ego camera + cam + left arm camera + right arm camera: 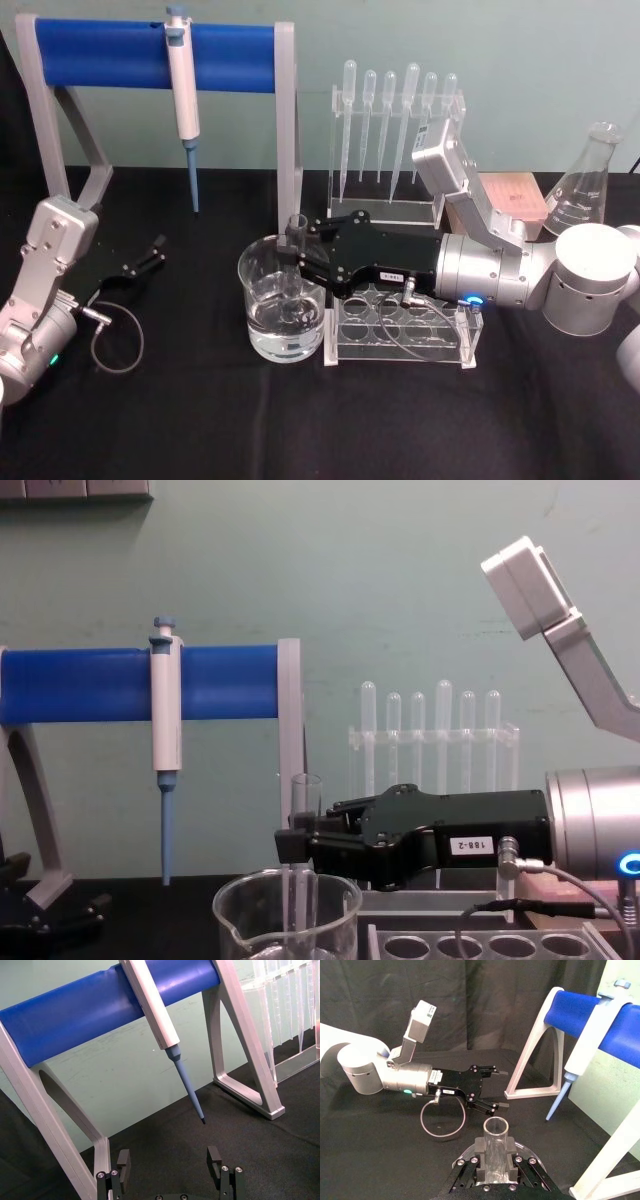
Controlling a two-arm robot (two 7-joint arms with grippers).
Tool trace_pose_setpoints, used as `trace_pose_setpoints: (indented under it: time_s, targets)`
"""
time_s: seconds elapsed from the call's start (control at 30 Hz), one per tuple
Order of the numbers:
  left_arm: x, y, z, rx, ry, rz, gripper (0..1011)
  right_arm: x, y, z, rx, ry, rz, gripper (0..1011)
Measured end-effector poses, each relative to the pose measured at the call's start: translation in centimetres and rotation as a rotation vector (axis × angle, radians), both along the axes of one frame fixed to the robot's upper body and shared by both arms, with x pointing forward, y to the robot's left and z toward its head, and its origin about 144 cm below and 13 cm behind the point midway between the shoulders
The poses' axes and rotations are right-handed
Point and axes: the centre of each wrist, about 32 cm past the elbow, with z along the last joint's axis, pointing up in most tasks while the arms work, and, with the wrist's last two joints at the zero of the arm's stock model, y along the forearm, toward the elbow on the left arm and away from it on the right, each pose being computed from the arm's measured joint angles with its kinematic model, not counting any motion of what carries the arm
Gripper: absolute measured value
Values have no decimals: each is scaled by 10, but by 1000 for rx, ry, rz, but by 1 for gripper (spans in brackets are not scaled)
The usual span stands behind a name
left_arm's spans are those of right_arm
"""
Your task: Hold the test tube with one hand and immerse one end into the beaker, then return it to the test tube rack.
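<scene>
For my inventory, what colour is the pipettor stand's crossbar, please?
The crossbar is blue; chest view best.

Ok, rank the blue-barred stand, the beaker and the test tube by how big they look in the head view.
1. blue-barred stand: clearly largest, though it stands farthest back.
2. beaker.
3. test tube: smallest, its lower end inside the beaker.

The finger-wide clear glass test tube (pixel 296 232) and the wide clear glass beaker (pixel 258 300) look smooth and glossy. The black two-fingered right gripper (pixel 298 262) is matt, its silver cylindrical wrist (pixel 480 272) satin metal (softly shining). The black tablecloth (pixel 200 420) is matt, the clear plastic tube rack (pixel 450 352) glossy.
</scene>
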Motion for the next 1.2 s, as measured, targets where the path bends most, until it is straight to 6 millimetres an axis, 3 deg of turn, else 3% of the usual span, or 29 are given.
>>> trace_pose_setpoints:
  time_s: [1.2]
  targets:
    - [0, 0, 0, 0, 0, 0, 1000, 0, 0, 0, 0, 0, -1, 241]
